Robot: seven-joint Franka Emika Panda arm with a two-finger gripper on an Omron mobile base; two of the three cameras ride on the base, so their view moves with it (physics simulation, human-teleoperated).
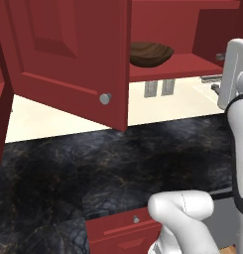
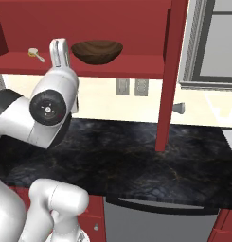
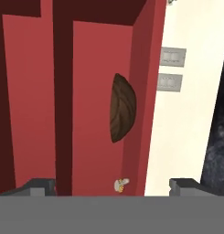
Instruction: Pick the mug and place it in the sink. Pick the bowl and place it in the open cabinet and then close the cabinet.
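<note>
Gripper (image 3: 111, 185) open, empty; bowl (image 2: 97, 51) sits on cabinet (image 2: 150, 66) shelf; door (image 1: 63, 54) not yet closed.

no readable text or labels

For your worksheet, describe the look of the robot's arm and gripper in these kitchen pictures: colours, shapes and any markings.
The arm is made of smooth, glossy white rounded segments, with a round dark grey joint cap that has a small pale centre mark. Black bands sit between the white links. The gripper ends in two small, squared, dark grey fingertips. No cables or lettering are visible.
</note>
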